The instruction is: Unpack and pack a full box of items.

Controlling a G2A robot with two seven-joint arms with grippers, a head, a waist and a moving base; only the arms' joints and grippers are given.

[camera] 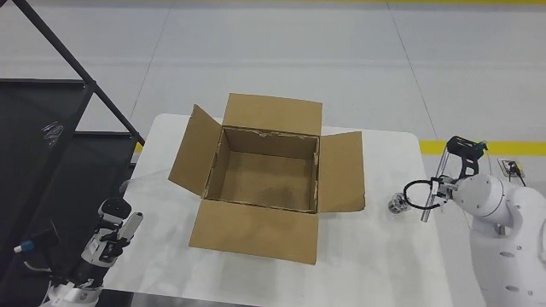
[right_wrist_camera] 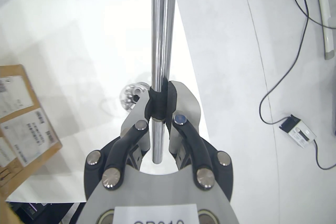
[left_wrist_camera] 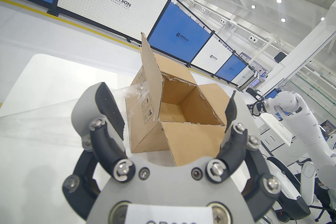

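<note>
While the left gripper hangs with fingers spread wide at the near left corner of the table, the right gripper at the near right pinches a chrome rod between pressed pads. A round knurled metal piece lies on the tabletop just beside it. Item: cardboard box, brown corrugated, mid-table, mouth upward, four flaps splayed outward, inner rim ragged, clear tape trailing from the left flap, printed symbols on the left outer side. Long axis: left to right across the table, turned slightly. Near flap close to the near edge; far flap at the far edge. Bare tabletop: narrow strip left, wider strip right of the right flap.
</note>
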